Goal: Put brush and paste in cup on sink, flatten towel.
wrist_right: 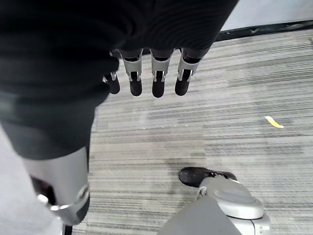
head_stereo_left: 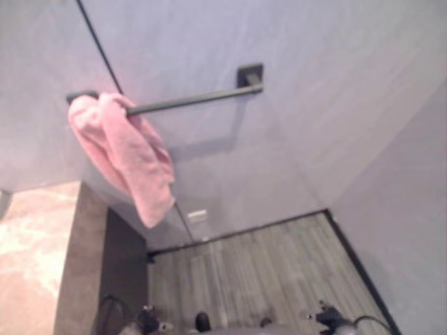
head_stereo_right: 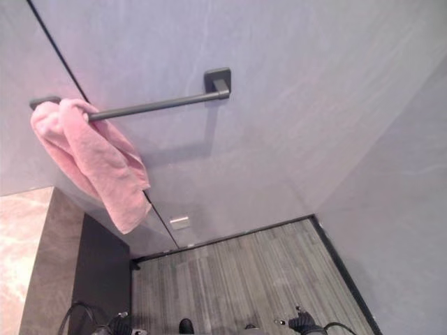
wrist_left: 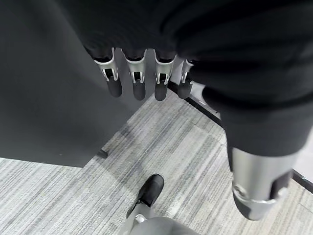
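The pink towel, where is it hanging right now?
The pink towel hangs bunched over the left end of the dark wall bar, beside the stone counter.

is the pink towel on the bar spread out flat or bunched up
Bunched up. The pink terry towel hangs in a crumpled clump at one end of the dark metal wall bar.

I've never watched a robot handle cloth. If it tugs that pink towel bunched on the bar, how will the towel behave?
Probably floppy: the pink towel hangs in soft folds from one end of the dark bar. Likely light, since it drapes freely. It may slide along or off the bar when pulled, as nothing visible pins it.
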